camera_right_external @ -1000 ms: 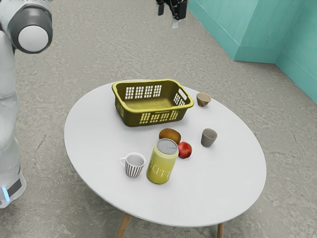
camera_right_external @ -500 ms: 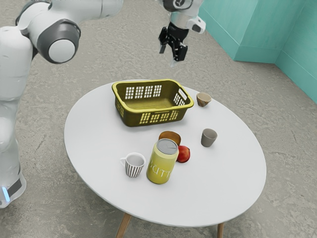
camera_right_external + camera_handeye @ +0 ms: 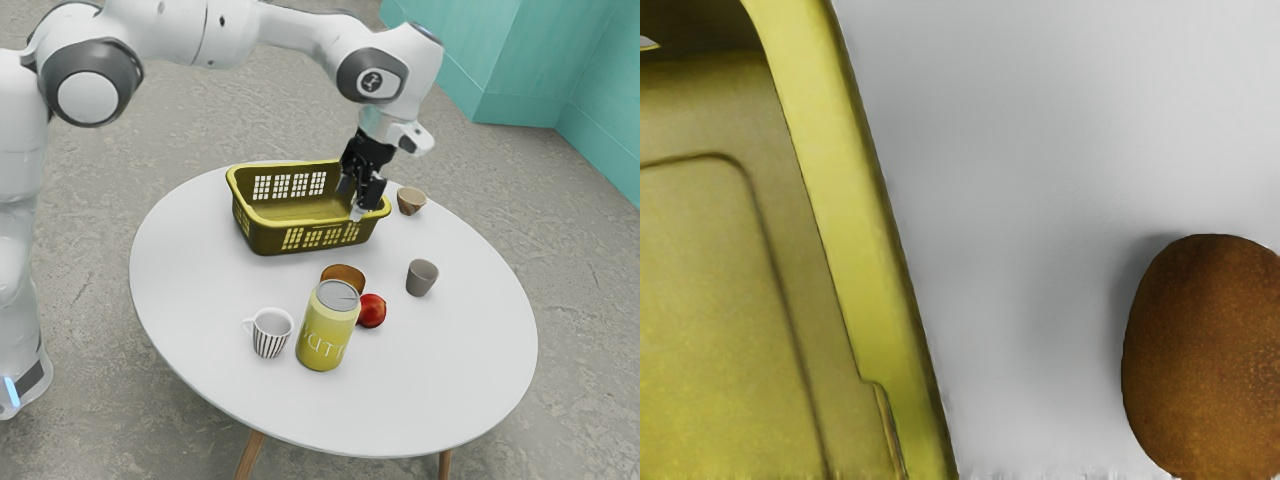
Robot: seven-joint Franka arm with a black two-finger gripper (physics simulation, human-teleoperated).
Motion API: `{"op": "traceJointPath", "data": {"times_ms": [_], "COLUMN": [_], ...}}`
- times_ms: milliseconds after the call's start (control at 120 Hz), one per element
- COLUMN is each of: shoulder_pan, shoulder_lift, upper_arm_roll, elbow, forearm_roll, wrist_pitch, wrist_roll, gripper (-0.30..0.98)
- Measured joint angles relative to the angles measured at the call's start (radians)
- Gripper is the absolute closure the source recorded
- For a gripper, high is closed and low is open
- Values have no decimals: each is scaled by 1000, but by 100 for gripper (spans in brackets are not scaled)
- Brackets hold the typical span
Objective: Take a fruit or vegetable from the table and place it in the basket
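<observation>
Red fruit (image 3: 371, 311), near, right of can (image 3: 328, 327): likely firm, slick | brown fruit (image 3: 343, 275), just beyond: likely light, slight give; pinch gently across middle | basket (image 3: 252, 236), far left of fruits: both outside it | gripper (image 3: 353, 200) at basket's right end: fingers look apart, nothing seen held | small bowl (image 3: 411, 203), far right, contents unclear.

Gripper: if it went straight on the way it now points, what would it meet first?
The gripper points down, most likely onto the basket's rim, though depth is unclear.
</observation>
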Motion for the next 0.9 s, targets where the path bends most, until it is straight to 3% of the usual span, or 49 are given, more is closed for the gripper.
{"op": "traceJointPath", "data": {"times_ms": [683,900], "shoulder_pan": [-8,-8], "shoulder_lift": [-14,-17], "upper_arm_roll": [-141,-173], "elbow": [-79,-93], "forearm_roll": [-3,-18], "wrist_pitch": [7,-60], "wrist_roll": [31,37], "gripper": [3,3]}}
